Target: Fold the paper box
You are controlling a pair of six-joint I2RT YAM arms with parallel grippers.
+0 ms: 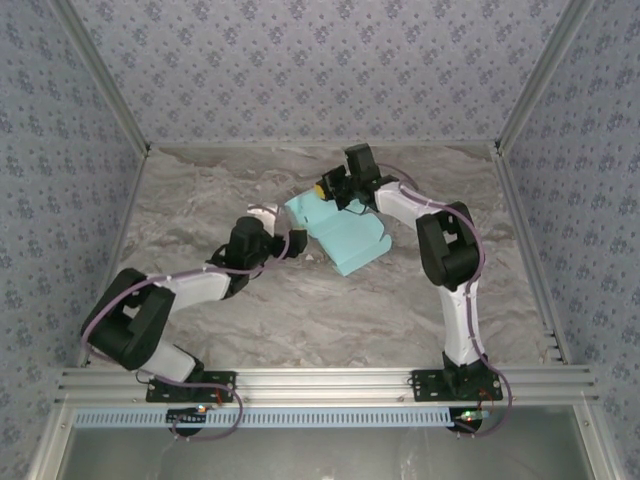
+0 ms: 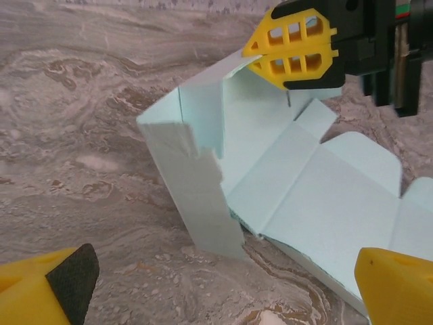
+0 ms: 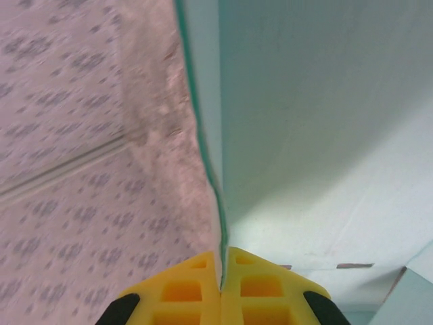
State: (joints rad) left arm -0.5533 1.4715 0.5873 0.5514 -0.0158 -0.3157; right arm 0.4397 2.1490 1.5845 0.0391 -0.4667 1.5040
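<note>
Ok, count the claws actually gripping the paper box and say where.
1. The right claw is pinched shut on the raised top edge of the paper box, at its far side. The left claw stands open at the box's left, holding nothing.

Marbled grey table (image 1: 300, 320), aqua paper box (image 1: 350, 245) resting on it

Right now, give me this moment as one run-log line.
paper box: partly folded, one wall raised | right jaws: shut on raised wall's top edge | left jaws: open, beside box, holding nothing

Paper box (image 1: 350, 245) on table (image 1: 300, 320), L gripper (image 1: 297, 240) left.
</note>
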